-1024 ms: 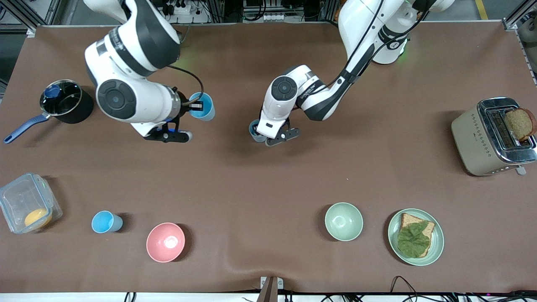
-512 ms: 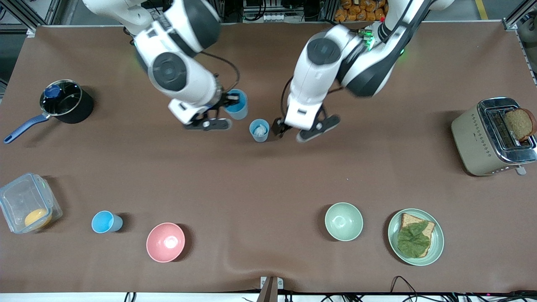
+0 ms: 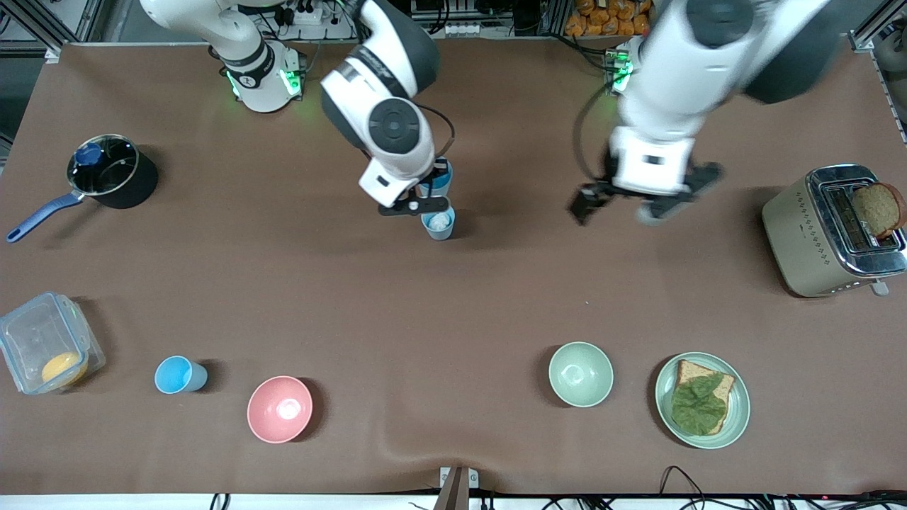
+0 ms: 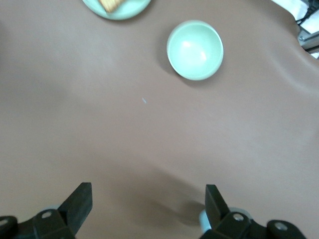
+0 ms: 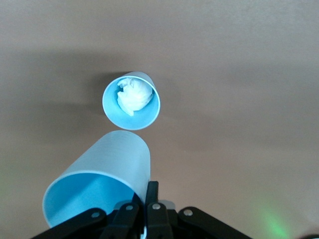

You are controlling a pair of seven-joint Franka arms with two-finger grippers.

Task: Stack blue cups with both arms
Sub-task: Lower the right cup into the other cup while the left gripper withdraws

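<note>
The right gripper (image 3: 430,185) is holding a sky-blue cup (image 5: 102,184) above the table (image 3: 453,297), its fingers (image 5: 151,195) pinching the rim wall, one inside and one outside; the cup is hanging roughly upright with its mouth up, its long axis tilting slightly. It is hovering just beside the grey-blue cup (image 3: 438,224), which is standing upright on the table, something white inside. The left gripper (image 3: 615,205) is hanging with fingers (image 4: 79,201) spread wide, holding nothing, over bare table toward the left arm's end.
</note>
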